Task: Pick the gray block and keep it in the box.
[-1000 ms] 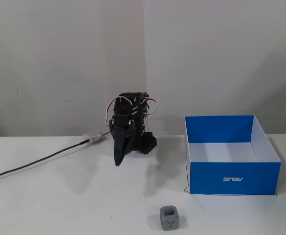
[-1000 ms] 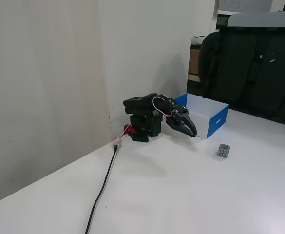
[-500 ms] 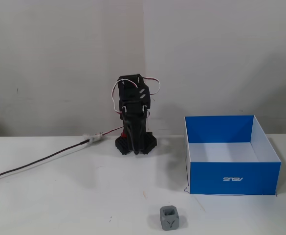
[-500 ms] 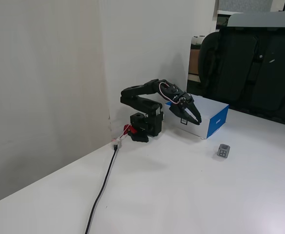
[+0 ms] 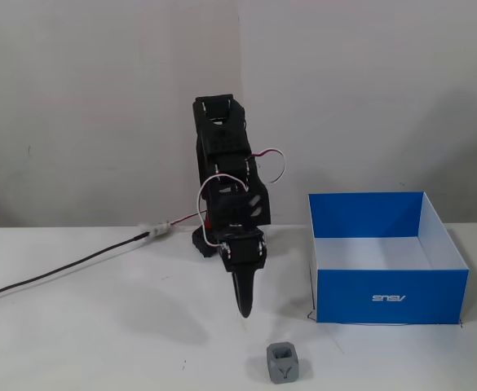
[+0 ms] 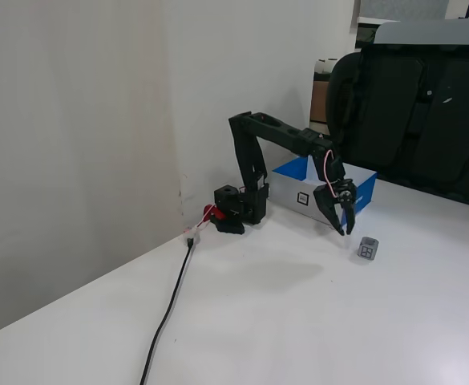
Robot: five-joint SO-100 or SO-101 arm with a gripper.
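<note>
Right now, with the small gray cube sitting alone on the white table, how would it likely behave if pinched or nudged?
The small gray cube looks rigid, so it probably won't deform. Resting on a flat face, it should slide rather than roll. Its recessed faces suggest it's light, so it's easily knocked aside.

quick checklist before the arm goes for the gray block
1. Gray block free and sitting flat on the table, nothing on or against it: ok.
2. End effector empty: ok, nothing is between the fingers.
3. End effector lined up over the block: not ok, in both fixed views it hangs short of the block and above table level.
4. Jaws open wide enough for the block: not ok; a fixed view shows only a small gap at the tips.
5. Box open-topped with bare floor: ok.
6. Cable clear of the path to the block: ok, it runs off on the base side.
</note>
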